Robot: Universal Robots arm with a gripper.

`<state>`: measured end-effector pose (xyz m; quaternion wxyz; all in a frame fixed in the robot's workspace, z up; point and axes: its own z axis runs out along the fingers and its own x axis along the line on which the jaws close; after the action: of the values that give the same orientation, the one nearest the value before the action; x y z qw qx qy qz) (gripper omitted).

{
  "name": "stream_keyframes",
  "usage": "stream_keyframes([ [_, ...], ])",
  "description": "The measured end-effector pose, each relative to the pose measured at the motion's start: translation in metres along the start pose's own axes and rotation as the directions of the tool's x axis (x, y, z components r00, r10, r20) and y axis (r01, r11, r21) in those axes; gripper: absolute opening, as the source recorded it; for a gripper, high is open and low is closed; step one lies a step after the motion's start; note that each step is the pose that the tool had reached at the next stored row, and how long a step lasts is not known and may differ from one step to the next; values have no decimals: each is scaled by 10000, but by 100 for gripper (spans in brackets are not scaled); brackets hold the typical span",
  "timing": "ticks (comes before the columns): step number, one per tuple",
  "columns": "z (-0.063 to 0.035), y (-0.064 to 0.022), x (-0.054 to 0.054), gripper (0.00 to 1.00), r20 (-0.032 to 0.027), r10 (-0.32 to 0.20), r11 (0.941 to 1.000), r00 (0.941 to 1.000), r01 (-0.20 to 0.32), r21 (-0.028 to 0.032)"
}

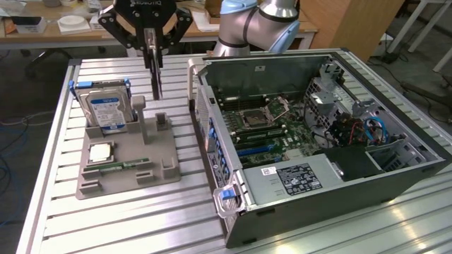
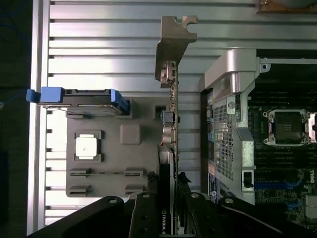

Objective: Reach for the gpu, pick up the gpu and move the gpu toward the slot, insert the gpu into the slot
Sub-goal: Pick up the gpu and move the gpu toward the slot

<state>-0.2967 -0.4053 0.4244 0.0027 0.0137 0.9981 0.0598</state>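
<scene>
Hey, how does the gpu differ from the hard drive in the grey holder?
The gpu hangs in the gripper above the grey holder; the hard drive stands slotted in that holder. The gpu is a thin dark card with a silver bracket; the hard drive is a thicker silver block with a blue label and blue side rails. Both stand on edge, outside the computer case.
</scene>
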Motion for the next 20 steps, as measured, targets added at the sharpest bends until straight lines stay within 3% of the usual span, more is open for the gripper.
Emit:
stream_keyframes([
  [6, -45, 6, -26, 26, -1, -1, 10000, 10000, 1, 0],
  [13, -44, 8, -226, 26, -33, 5, 10000, 10000, -5, -58],
  [20, -43, 7, -428, 26, -81, 10, 10000, 10000, -11, -61],
])
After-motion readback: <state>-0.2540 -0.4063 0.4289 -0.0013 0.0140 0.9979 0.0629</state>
